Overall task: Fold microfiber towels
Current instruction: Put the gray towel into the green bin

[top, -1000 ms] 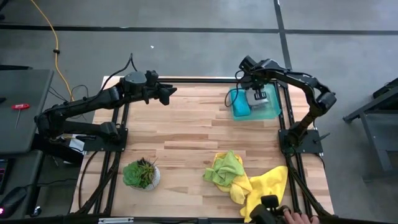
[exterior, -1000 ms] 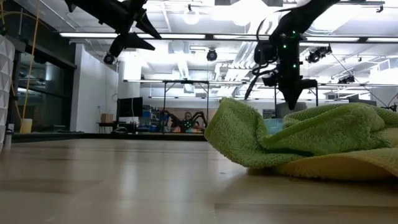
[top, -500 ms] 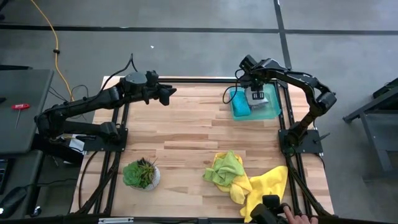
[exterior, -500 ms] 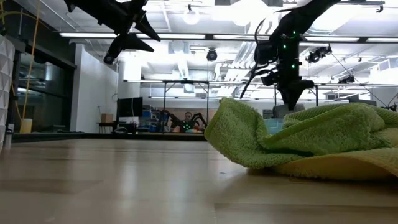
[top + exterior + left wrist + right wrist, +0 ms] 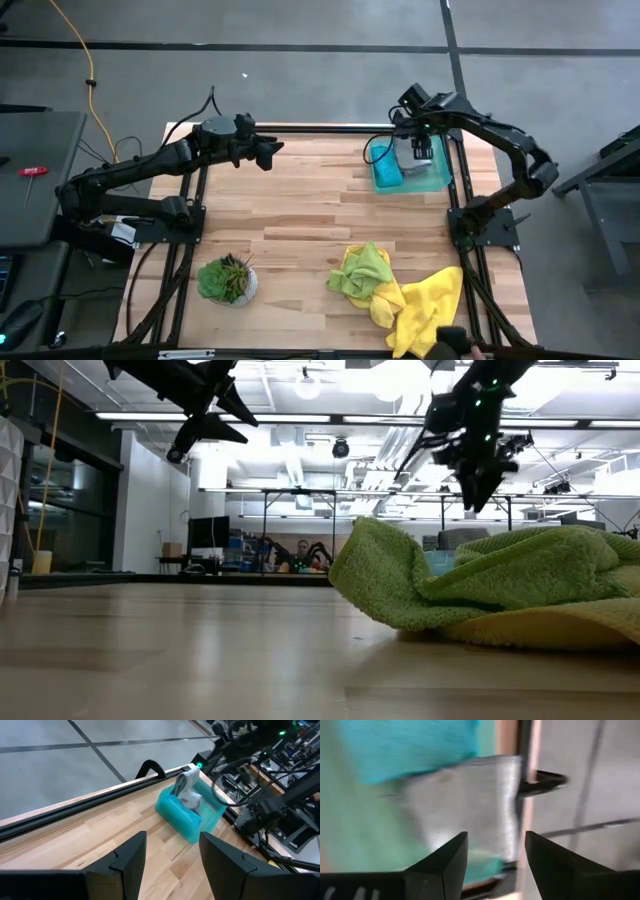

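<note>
On the green tray (image 5: 438,181) at the far right lie a folded teal towel (image 5: 384,170) and a folded pale grey towel (image 5: 415,157), side by side. My right gripper (image 5: 421,147) hovers open just above the grey towel (image 5: 465,800), touching nothing. A crumpled lime green towel (image 5: 362,270) rests on a yellow towel (image 5: 425,300) at the near right. My left gripper (image 5: 270,152) waits open above the far left of the table, pointing toward the tray (image 5: 212,817).
A small potted plant (image 5: 228,280) stands at the near left. A black frame rail (image 5: 320,128) runs along the table's far edge. A person's hand (image 5: 468,347) shows at the near right edge. Bare wood lies across the table's middle (image 5: 300,215).
My right gripper has opened, let go of the grey towel on the tray, and risen above it. The grey towel stays on the tray beside the teal one.
</note>
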